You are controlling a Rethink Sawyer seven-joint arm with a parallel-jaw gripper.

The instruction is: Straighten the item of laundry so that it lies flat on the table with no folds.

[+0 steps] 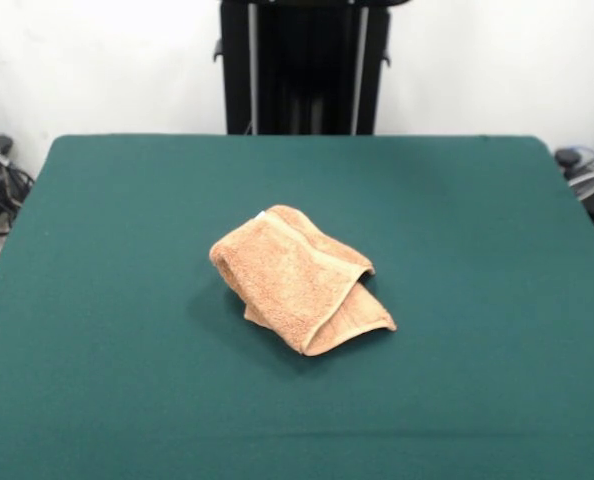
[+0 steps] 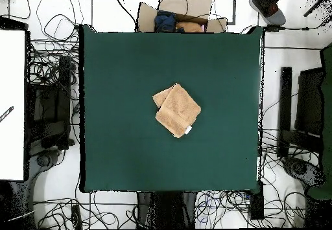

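dark green table [image 1: 97, 300], one peach towel [image 1: 297, 275] folded over itself near centre, one white tag [image 2: 188, 130], gripper unseen

The robot's black upright pedestal column [image 1: 304, 66] has flat vertical panels with narrow pale gaps between them and small black brackets jutting from both sides; from overhead its dark base [image 2: 170, 209] is a plain block
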